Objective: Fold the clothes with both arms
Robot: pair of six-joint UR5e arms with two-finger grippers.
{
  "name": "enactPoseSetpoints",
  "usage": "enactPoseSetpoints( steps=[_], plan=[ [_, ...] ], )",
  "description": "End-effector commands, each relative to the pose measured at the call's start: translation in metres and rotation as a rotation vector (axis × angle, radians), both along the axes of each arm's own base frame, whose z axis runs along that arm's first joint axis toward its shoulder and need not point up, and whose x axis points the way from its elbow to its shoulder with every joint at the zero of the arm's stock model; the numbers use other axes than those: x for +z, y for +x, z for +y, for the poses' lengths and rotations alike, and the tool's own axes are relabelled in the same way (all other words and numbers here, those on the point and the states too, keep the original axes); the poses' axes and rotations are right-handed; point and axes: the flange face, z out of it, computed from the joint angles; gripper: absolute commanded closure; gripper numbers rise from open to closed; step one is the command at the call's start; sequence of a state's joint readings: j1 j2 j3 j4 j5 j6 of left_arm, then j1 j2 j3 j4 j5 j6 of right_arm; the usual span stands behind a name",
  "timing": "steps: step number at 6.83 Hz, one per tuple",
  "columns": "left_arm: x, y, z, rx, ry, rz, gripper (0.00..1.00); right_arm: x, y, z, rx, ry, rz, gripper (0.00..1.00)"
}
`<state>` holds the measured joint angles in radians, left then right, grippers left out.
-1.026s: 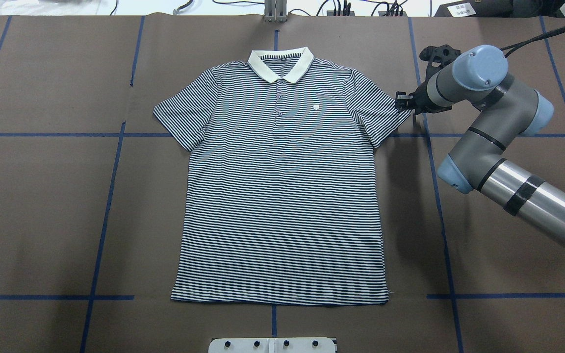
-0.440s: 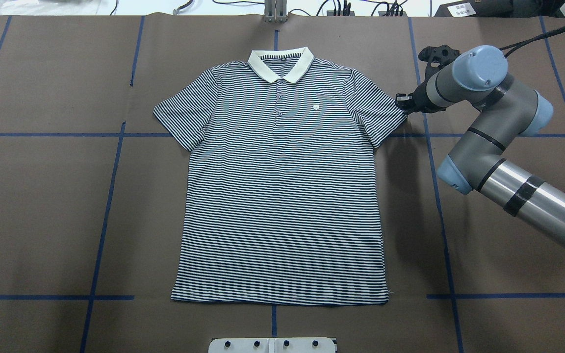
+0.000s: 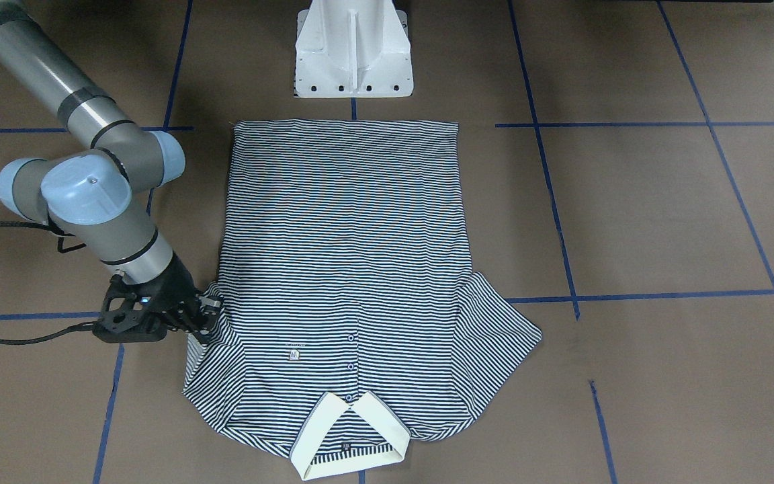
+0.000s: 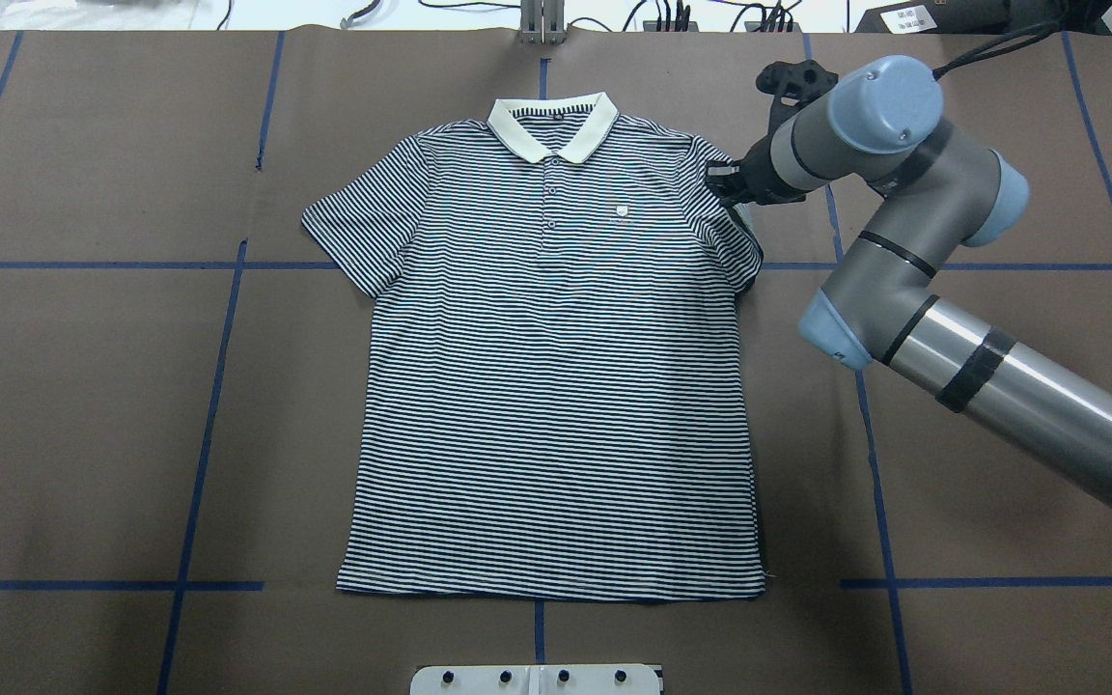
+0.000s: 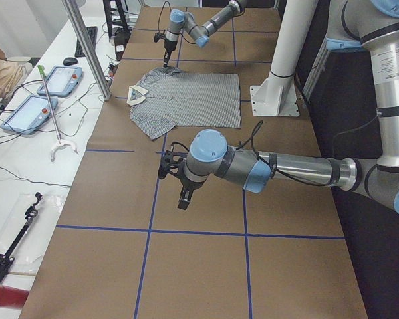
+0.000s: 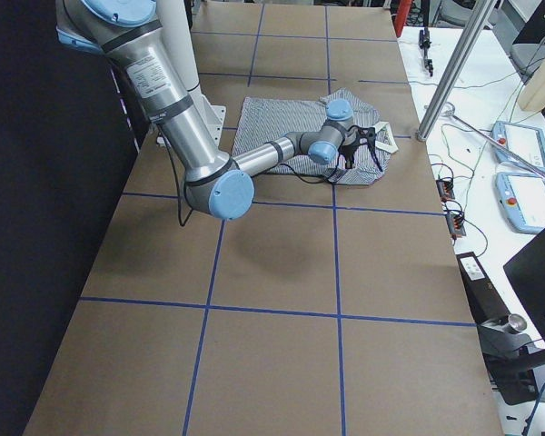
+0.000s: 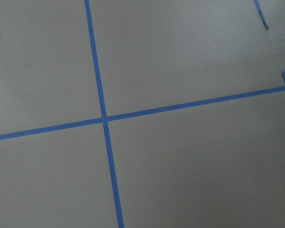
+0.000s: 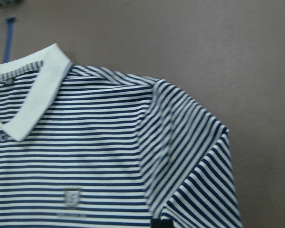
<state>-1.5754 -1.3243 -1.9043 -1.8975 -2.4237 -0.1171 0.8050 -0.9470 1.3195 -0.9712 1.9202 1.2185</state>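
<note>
Pinching polo shirt [image 4: 556, 386] sleeve, R gripper [image 4: 724, 184].

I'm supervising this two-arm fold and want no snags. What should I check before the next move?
1. Grasp: the right gripper pinches a sleeve of the polo shirt: ok.
2. Second arm ready: the left gripper hangs over bare table, far from the shirt: not ok.
3. Its jaws open: ok.
4. Shirt body flat, bottom hem straight: ok.
5. The opposite sleeve spread flat: ok.
6. The collar lying flat: ok.
</note>
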Motion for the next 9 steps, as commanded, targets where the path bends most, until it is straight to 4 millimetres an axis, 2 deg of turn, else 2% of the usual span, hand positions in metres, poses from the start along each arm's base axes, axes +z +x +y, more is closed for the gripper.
enactPoseSetpoints(
  steps=[1,2,5,6,7,8,9],
  plan=[
    [0.001,0.000,0.000,0.000,-0.001,0.000,0.00,-0.049,-0.053,0.000,0.026,-0.045,-0.039,1.00],
    [-0.001,0.000,0.000,-0.001,0.001,0.000,0.00,-0.051,-0.062,-0.007,0.037,-0.045,-0.025,1.00],
    [0.001,0.001,-0.001,0.000,-0.003,0.001,0.00,-0.053,-0.069,-0.010,0.044,-0.041,-0.017,1.00],
    [0.001,0.001,-0.001,-0.001,-0.003,-0.001,0.00,-0.053,-0.071,-0.014,0.056,-0.037,-0.007,0.80],
    [-0.002,0.001,-0.006,-0.001,0.002,0.000,0.00,-0.054,-0.070,-0.015,0.062,-0.026,0.000,0.01],
    [-0.008,0.001,-0.014,-0.002,0.016,-0.001,0.00,-0.053,-0.070,-0.015,0.060,-0.021,0.000,0.00],
    [-0.017,0.003,-0.024,-0.064,-0.042,0.025,0.00,-0.063,-0.063,-0.014,0.063,-0.009,-0.020,0.00]
  ],
)
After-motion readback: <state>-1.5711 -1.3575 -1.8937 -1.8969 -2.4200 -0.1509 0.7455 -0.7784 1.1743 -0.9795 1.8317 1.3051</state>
